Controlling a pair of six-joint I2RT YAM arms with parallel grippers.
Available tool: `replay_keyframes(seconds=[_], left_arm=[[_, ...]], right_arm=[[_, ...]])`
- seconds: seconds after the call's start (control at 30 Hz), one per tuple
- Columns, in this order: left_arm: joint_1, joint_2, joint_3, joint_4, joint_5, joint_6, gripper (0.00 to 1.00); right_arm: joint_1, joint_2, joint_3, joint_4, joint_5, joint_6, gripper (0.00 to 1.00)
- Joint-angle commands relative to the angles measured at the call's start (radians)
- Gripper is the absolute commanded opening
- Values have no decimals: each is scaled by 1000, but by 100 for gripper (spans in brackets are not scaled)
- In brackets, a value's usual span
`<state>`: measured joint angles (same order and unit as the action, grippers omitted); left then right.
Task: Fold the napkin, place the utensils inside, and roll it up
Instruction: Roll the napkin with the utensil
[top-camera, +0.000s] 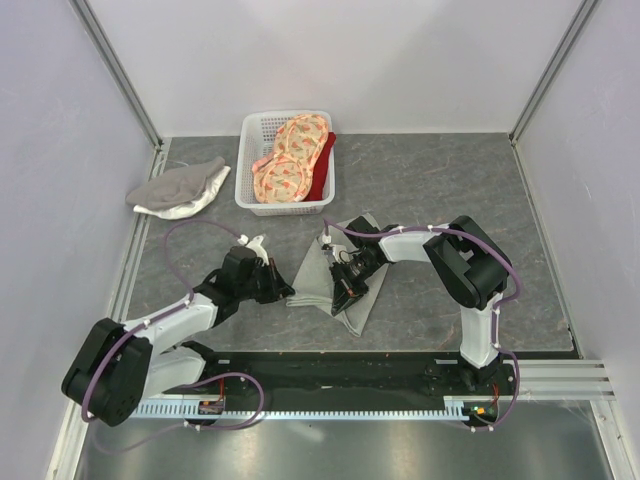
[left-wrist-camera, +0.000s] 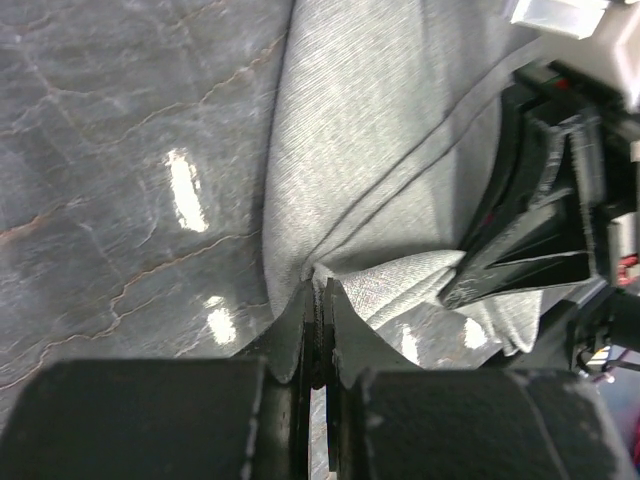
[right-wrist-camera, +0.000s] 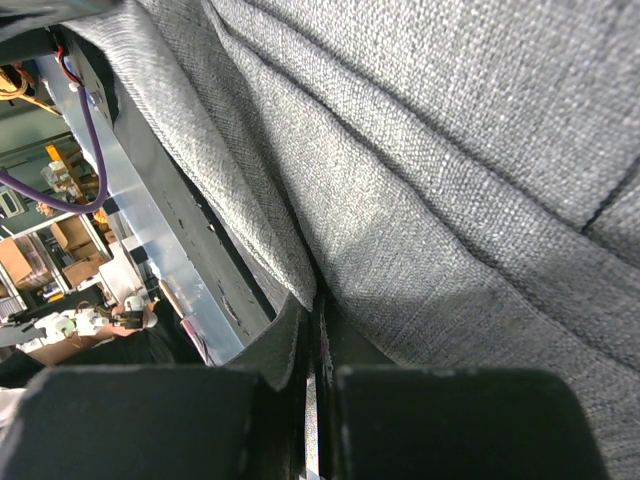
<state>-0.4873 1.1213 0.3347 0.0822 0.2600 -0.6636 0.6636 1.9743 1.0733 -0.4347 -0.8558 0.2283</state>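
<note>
ITEM: napkin (top-camera: 312, 275), grey-green plain cloth, partly folded into a creased wedge. Location: centre of the top view, on the dark table (top-camera: 520, 200), just below the white basket (top-camera: 245, 160). Long axis: runs from upper right to lower centre of that frame, tilted; layers overlap, and the exact fold count cannot be told.

ITEM: left gripper (top-camera: 285, 290). State: jaws pressed together on the napkin's lower-left edge; the left wrist view shows the cloth (left-wrist-camera: 370, 150) bunched into the pinch at the gripper (left-wrist-camera: 320, 290). The napkin spreads away from it toward the upper right.

ITEM: right gripper (top-camera: 345, 290). State: jaws closed on a fold of the cloth; in the right wrist view the weave (right-wrist-camera: 450, 200) runs straight into the gripper (right-wrist-camera: 312, 300). It sits over the lower middle of the napkin, close beside the left one.

RELATION: both grippers touch the cloth at its lower end, left at the edge, right just inboard. Judgement: the next fold would carry that held end up along the long axis.

ITEM: fork. Not seen in any view.

OTHER: orange-pink patterned cloths (top-camera: 290, 160) and red cloth (top-camera: 322, 170) in the basket; grey-and-white cloth (top-camera: 180, 188), upper left, well apart
</note>
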Motion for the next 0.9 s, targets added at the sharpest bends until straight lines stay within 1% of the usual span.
replay_keyframes(seconds=[0.0, 0.03, 0.1, 0.13, 0.2, 0.23, 0.3, 0.33, 0.43, 0.5, 0.6, 0.77, 0.87], left_arm=[[6, 34, 62, -73, -18, 73, 7], [6, 41, 70, -111, -18, 71, 16], [6, 38, 92, -140, -30, 68, 25], [6, 32, 98, -171, -36, 65, 35], [6, 20, 105, -196, -47, 53, 43], [6, 14, 106, -203, -50, 48, 54], [6, -11, 95, -213, -36, 32, 61], [6, -18, 89, -216, -28, 22, 67], [6, -21, 66, -216, 22, -27, 71], [6, -12, 40, -176, 54, -66, 72], [6, 0, 11, -113, 67, -111, 71], [7, 23, -6, -58, 62, -149, 68], [9, 38, -13, -30, 47, -162, 64]], right_arm=[[-4, 8, -19, 14, 49, -27, 0], [-2, 8, -19, 14, 49, -27, 0], [-4, 6, -21, 14, 47, -26, 0], [-2, 6, -21, 14, 47, -26, 0], [-2, 5, -21, 14, 46, -27, 0], [-2, 5, -21, 14, 43, -27, 0], [-2, 9, -21, 14, 43, -26, 0], [-2, 11, -19, 14, 41, -26, 0], [-2, 12, -18, 16, 41, -26, 0], [-2, 11, -18, 16, 41, -24, 0], [-2, 11, -21, 14, 41, -26, 0], [-4, 8, -23, 16, 43, -26, 0], [-2, 9, -24, 14, 44, -24, 0]])
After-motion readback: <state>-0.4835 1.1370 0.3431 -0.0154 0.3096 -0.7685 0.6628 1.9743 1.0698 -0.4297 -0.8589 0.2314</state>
